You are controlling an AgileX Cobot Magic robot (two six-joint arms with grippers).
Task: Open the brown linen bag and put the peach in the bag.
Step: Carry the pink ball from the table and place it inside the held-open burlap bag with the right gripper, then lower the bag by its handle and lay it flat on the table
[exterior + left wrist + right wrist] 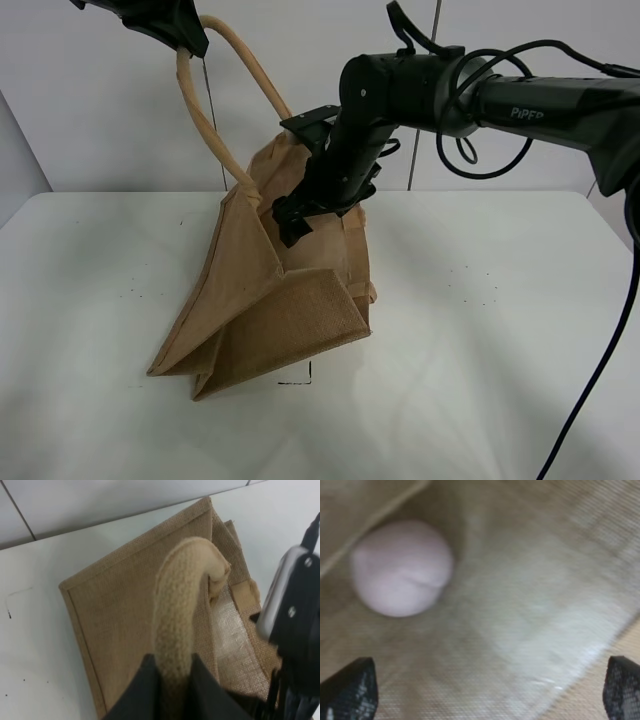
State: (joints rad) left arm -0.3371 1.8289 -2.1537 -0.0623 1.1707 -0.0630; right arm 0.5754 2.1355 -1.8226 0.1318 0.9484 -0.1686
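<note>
The brown linen bag (pixel 270 300) stands tilted on the white table, its mouth held up. My left gripper (pixel 165 25) is shut on one beige loop handle (pixel 175 625) and lifts it high at the top left. My right gripper (pixel 300 210) reaches down into the bag's mouth. In the right wrist view its fingertips (pixel 350 690) stand wide apart and empty. The pale pink peach (pixel 402 567) lies loose on the woven inner wall of the bag (pixel 530 605), apart from the fingers. The peach is hidden in the exterior high view.
The white table (pixel 480 330) spreads around the bag, with a small black mark (pixel 300 378) at the bag's foot. A light wall stands behind. The right arm and its cables (pixel 470 100) cross above the bag.
</note>
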